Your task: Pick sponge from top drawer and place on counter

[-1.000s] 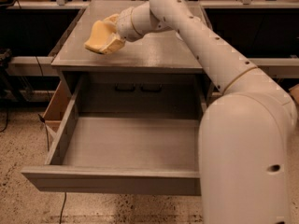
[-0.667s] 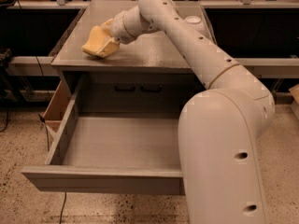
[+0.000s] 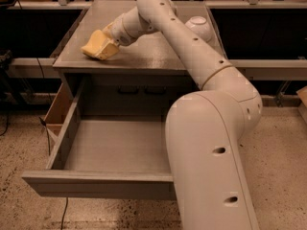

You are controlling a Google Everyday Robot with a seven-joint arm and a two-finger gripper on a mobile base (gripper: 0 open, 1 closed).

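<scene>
My gripper (image 3: 100, 48) is low over the front left part of the grey counter (image 3: 158, 54), at the end of the arm that reaches across from the right. It is opening around the pale-yellow sponge (image 3: 98, 51), whose lower edge rests on or just above the counter surface. The top drawer (image 3: 120, 147) is pulled wide open below the counter, and its grey floor is bare. The arm's big lower link hides the drawer's right side.
A white bowl (image 3: 199, 28) sits on the counter's back right, behind the arm. A brown cardboard box (image 3: 57, 111) stands on the floor left of the drawer. Dark shelving and rails flank the cabinet. Speckled floor lies in front.
The gripper has moved with the sponge to the left and down, closer to the counter's front left corner. The drawer stays open and unmoved.
</scene>
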